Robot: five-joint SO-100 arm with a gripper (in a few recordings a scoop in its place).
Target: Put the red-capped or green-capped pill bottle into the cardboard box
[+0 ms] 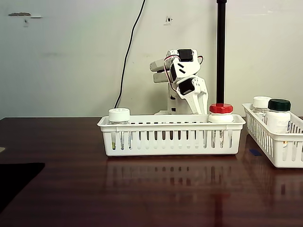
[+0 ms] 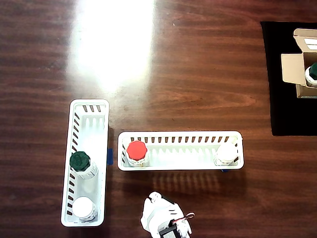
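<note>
1. Fixed view, task: the green bottle (image 1: 279,115) stands in the right basket (image 1: 279,151) at 3 o'clock in the picture, with a white-capped bottle (image 1: 261,103) just behind it. The red bottle (image 1: 221,110) stands at the right end of the middle basket (image 1: 170,137). Another white cap (image 1: 119,115) is at that basket's left end. Neither coloured-cap bottle here is lifted.

2. Fixed view, pincer: my arm (image 1: 182,75) sits folded behind the middle basket. My pincer (image 1: 196,100) points down, just left of the red bottle and behind it. The basket rim hides the tips, so I cannot tell how wide my jaws stand. I see nothing held.

3. Overhead view, task: the box (image 2: 292,69) lies on a black mat (image 2: 287,109) at 2 o'clock, flaps open. A green-capped boxed bottle (image 2: 312,74) already shows inside it at the picture's edge. I judge that part done. The green bottle (image 2: 80,161) at 8 o'clock and the red bottle (image 2: 136,150) near 7 o'clock stay in their baskets, well apart from the box.

4. Overhead view, pincer: my arm (image 2: 166,223) is bunched at 6 o'clock, clear of both baskets. The jaws cannot be read from above.
</note>
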